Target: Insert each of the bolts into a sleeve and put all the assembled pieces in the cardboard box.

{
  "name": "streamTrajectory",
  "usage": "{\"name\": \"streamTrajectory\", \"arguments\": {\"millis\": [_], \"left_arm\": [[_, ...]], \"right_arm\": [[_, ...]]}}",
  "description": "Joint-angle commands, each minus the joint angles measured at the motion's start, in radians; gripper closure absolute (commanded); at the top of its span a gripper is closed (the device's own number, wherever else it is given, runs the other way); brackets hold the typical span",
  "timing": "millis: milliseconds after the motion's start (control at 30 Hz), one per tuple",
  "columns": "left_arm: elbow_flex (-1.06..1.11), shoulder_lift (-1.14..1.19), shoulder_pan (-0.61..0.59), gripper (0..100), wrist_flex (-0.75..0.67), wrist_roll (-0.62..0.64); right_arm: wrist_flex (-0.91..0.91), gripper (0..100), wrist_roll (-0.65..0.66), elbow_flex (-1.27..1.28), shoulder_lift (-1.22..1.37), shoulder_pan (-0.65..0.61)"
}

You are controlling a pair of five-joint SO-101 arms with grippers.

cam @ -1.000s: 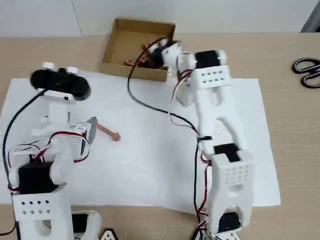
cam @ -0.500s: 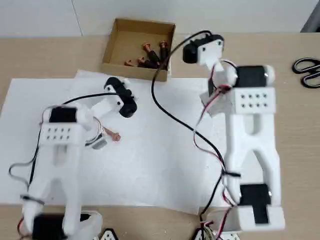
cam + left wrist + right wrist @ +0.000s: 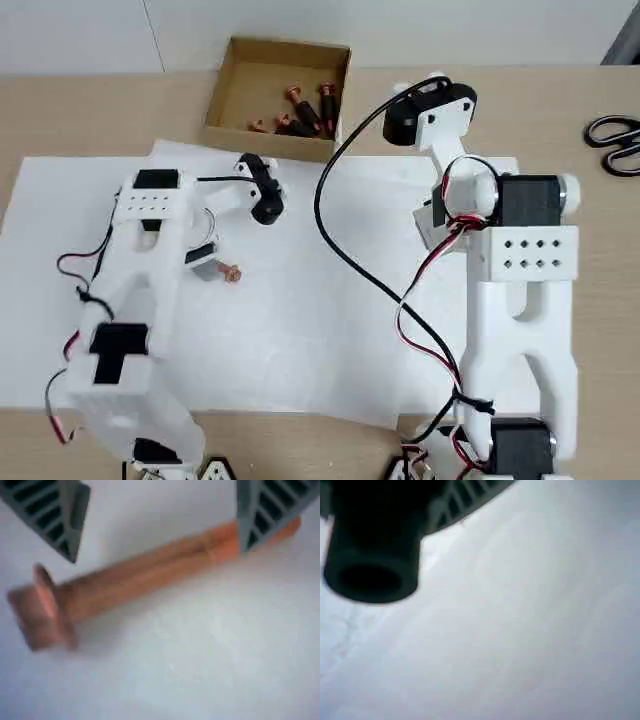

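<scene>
Starting nearest you: your left arm has swung out of its folded pose in the last second and come down over the white paper [image 3: 300,330], so the left gripper [image 3: 160,550] now hangs over the bolt [image 3: 135,577]. Its jaws stand open above the shank, which lies lengthwise across the gap, and the bolt lies flat on the paper with its head clear of the jaws. I judge that you are not yet set for the pinch: the gripper must still turn across the shank and come down around it before closing.

Your right arm has pulled back from the cardboard box [image 3: 268,143], where it hung a second ago. The right gripper [image 3: 431,222] now sits low over the paper's right side, well apart from the bolt. Close under its camera is a dark tube [image 3: 370,567] with a hollow end, probably a sleeve. Whether that claw is open or clamped on it I cannot tell. If it is a sleeve, it is likely the mate for your bolt.

Between the two arms the right arm's black cable [image 3: 325,200] loops over the paper, so mind it when you bring the parts together. Farther back, the box holds several assembled pieces [image 3: 305,108] bunched toward its right wall, with bare floor on the left. Scissors [image 3: 612,142] lie on the table [image 3: 90,110] far to the right, out of the way.
</scene>
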Motion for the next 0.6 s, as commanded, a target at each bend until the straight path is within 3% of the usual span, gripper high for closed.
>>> {"name": "streamTrajectory", "arguments": {"millis": [0,133,333,567], "left_arm": [[-0.051,0.031,0.011,80,-0.046,-0.011],[-0.051,0.06,0.031,83,-0.06,-0.008],[-0.051,0.066,0.086,100,-0.06,-0.005],[-0.051,0.058,0.107,99,-0.054,0.032]], "right_arm": [[0.001,99.5,-0.012,-0.003,-0.045,0.005],[-0.001,99.5,-0.012,-0.003,-0.045,0.004],[-0.005,99.5,-0.012,-0.003,-0.045,0.005],[-0.005,99.5,-0.012,-0.003,-0.045,0.005]]}}
